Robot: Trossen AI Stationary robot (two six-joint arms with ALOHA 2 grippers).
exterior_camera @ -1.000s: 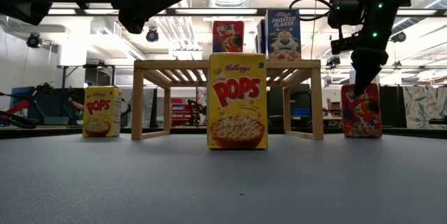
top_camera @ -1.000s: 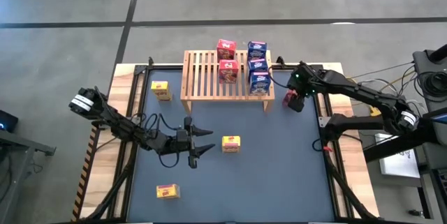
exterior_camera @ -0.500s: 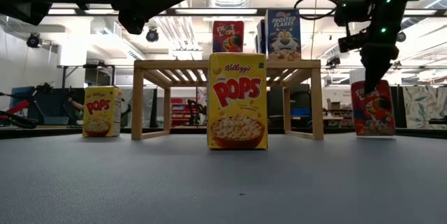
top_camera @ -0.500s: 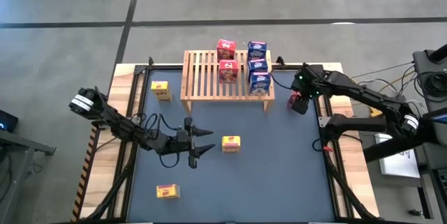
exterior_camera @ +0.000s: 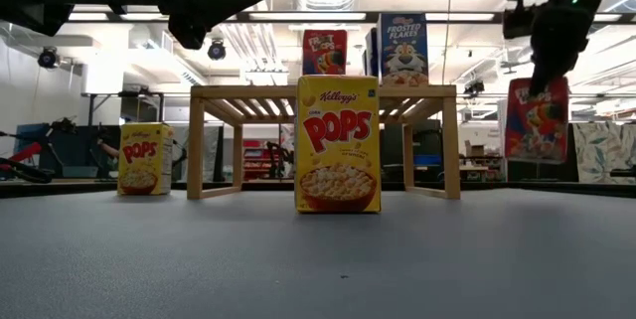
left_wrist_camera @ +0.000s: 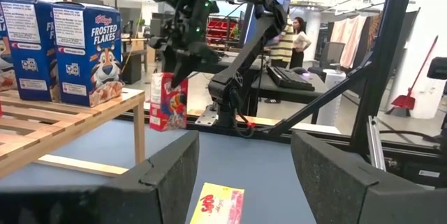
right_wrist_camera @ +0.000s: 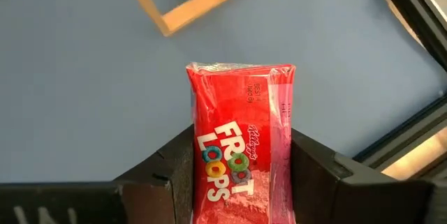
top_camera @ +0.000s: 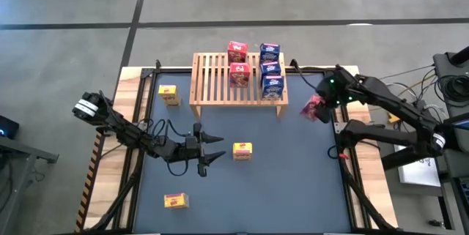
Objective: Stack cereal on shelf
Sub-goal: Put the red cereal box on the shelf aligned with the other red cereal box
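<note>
The light-wood slatted shelf (top_camera: 238,77) stands at the table's far middle. On it are two red boxes (top_camera: 237,61) and three blue boxes (top_camera: 271,69). My right gripper (top_camera: 320,105) is off the shelf's right end, shut on a third red cereal box (exterior_camera: 537,120) held in the air. One yellow box (top_camera: 242,150) stands upright mid-table, another (top_camera: 168,94) stands left of the shelf, and a third (top_camera: 176,200) lies near the front edge. My left gripper (top_camera: 214,150) hangs open above the table, just left of the middle yellow box. My right gripper pinches the red box's upper end (right_wrist_camera: 241,182) between its two fingers (right_wrist_camera: 174,165), coming from above and pointing down. The box hangs below the fingers, close to upright with a slight tilt, and its bottom edge (exterior_camera: 537,160) is lifted clear of the table.
The table's wooden border and dark frame rails (top_camera: 338,121) run close beside the right gripper. Open dark tabletop (top_camera: 293,176) lies in front of the shelf. The shelf's left slats (top_camera: 212,77) are bare. A person (left_wrist_camera: 300,39) stands in the room beyond the table.
My right gripper has risen and drifted toward the table's right edge, after shutting on the red box. The box stood on the table beside the shelf's right leg a second ago and now hangs lifted clear. The left arm has kept still.
</note>
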